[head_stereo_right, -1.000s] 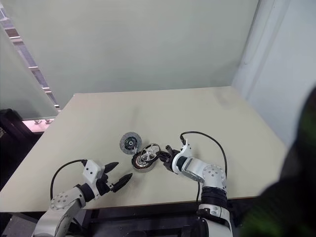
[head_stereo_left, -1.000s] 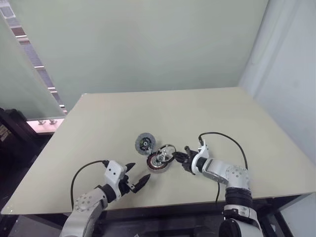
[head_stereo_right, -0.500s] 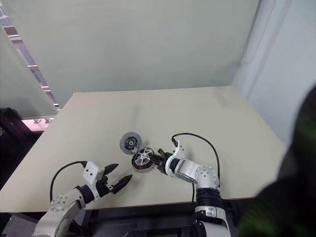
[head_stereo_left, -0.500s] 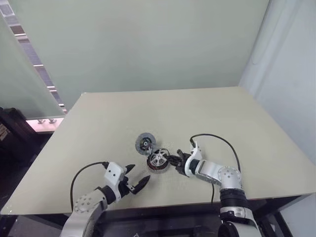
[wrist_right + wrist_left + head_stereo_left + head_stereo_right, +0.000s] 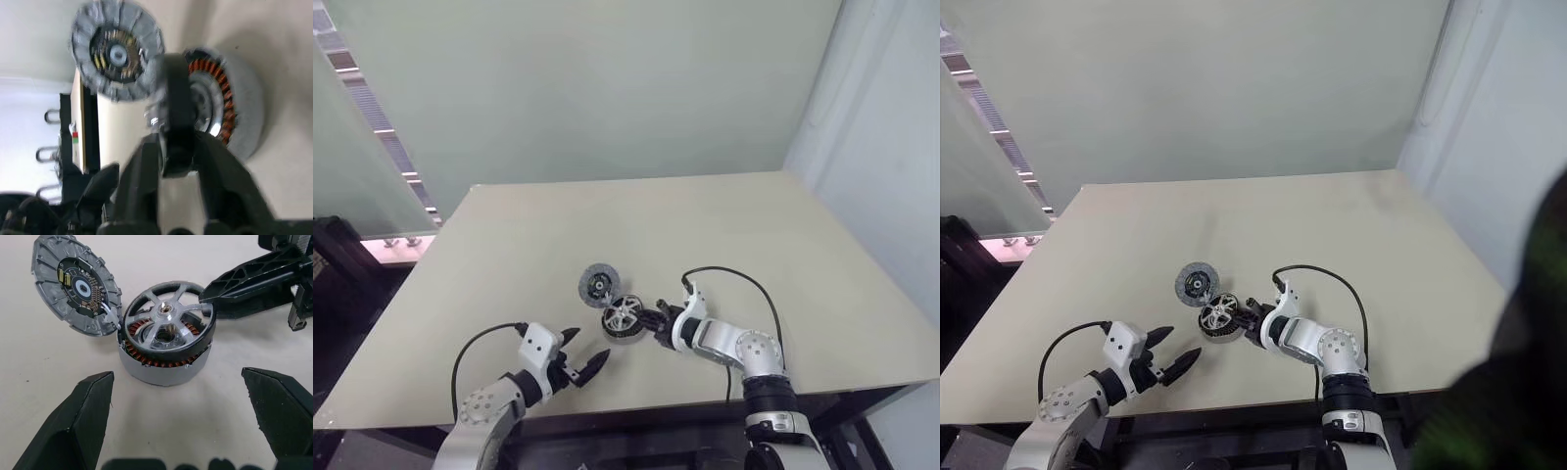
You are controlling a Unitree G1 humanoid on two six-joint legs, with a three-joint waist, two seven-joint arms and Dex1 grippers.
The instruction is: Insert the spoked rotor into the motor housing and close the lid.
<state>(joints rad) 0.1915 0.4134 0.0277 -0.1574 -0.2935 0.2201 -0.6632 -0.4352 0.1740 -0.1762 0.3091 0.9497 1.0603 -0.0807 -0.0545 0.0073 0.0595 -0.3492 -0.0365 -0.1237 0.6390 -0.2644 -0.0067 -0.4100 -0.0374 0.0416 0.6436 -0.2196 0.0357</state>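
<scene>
Head views: my right gripper (image 5: 657, 320) reaches in toward the centre of the counter (image 5: 724, 225), where the three motor parts sit close together. My left gripper (image 5: 584, 355) hangs near the counter's front edge, apart from the parts, fingers spread wide and grasping nothing.

Left wrist view: the motor housing (image 5: 164, 367) stands upright on the counter, its copper-brown windings visible in a ring below the rim. The spoked rotor (image 5: 168, 323) sits on top of the housing, slightly tilted and not fully sunk in; its silver spokes meet at a centre hub. The lid (image 5: 77, 285) leans tilted just beside the housing, its inner face with dark hub turned toward me, its lower edge touching or nearly touching the housing rim. One black finger of my right gripper meets the rotor's rim on the side away from the lid.

Right wrist view: the two fingers (image 5: 142, 176) of my right gripper straddle the rotor's dark rim (image 5: 176, 122), one on each side. They appear to grasp the rim, though I cannot tell how firmly, as the fingers look partly released. The housing lies just behind the rotor, and the lid stands beside them. My left gripper is visible past the parts.
</scene>
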